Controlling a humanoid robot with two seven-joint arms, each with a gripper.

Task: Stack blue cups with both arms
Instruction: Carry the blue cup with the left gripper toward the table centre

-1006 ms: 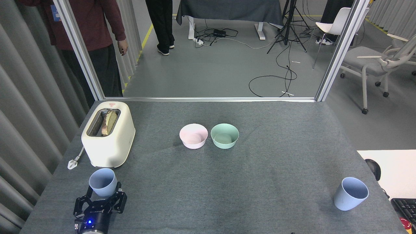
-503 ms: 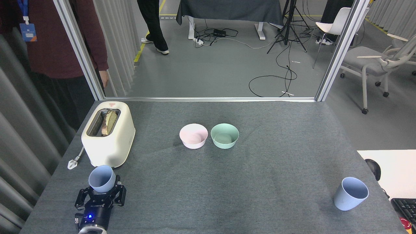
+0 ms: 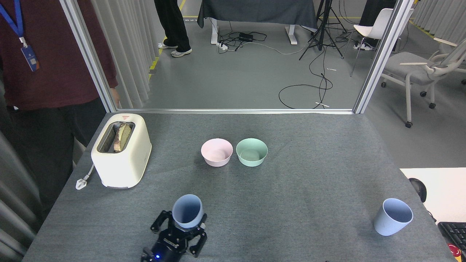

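A grey felt-covered table (image 3: 291,203) carries a cream toaster (image 3: 121,154) at the left, its plug (image 3: 81,183) lying beside it; a pink bowl (image 3: 216,152) and a mint-green bowl (image 3: 251,152) stand just beside each other mid-table; one blue cup (image 3: 393,217) stands near the right edge.

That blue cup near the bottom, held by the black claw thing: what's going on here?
The robot's left tool is closed around one blue cup, held near the front middle of the grey table. A second blue cup stands alone at the front right, not yet touched; the right arm is out of view. A pink bowl, a green bowl and a toaster sit untouched. A person stands beyond the table's left corner.
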